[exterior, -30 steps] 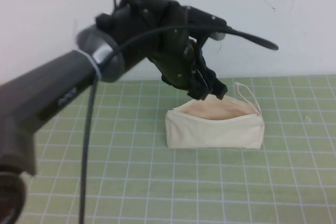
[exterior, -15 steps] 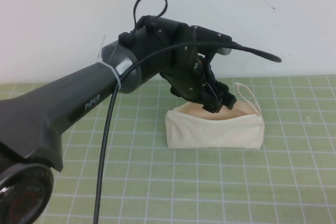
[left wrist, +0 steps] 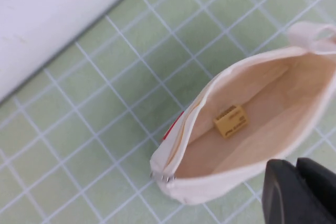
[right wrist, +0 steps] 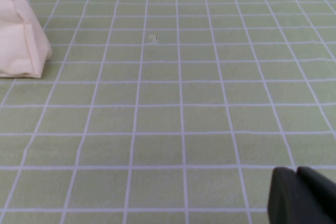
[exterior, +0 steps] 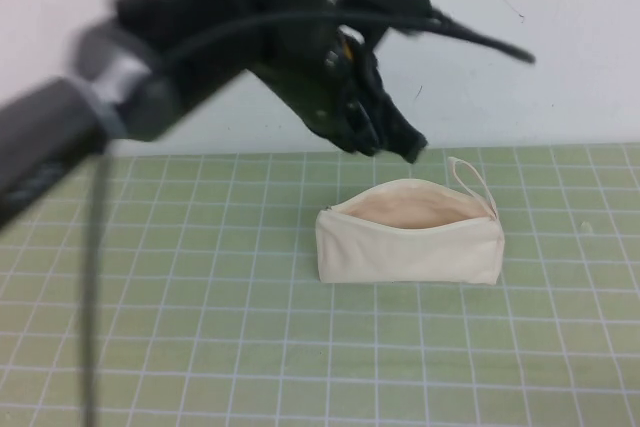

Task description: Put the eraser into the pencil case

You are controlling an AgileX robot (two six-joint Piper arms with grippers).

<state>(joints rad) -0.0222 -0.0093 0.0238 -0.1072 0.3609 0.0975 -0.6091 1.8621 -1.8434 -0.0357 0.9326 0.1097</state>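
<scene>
The cream pencil case [exterior: 410, 237] lies open on the green grid mat, its loop strap [exterior: 472, 183] at the far right end. The tan-yellow eraser [left wrist: 231, 121] lies inside the pencil case [left wrist: 210, 145] on the beige lining, seen in the left wrist view. My left gripper [exterior: 405, 147] hangs above the case's opening, lifted clear of it, shut and empty; its fingertips [left wrist: 304, 182] show close together. My right gripper [right wrist: 296, 190] is out of the high view; it is shut and empty over bare mat, to the right of the case's end [right wrist: 21, 40].
The white wall [exterior: 560, 47] stands just behind the case. The left arm [exterior: 130, 97] and its cable [exterior: 470, 37] reach across the upper left of the high view. Green mat [exterior: 300, 347] lies in front of the case.
My left gripper was above the case's opening half a second ago. It has since risen higher, empty, with the eraser left inside.
</scene>
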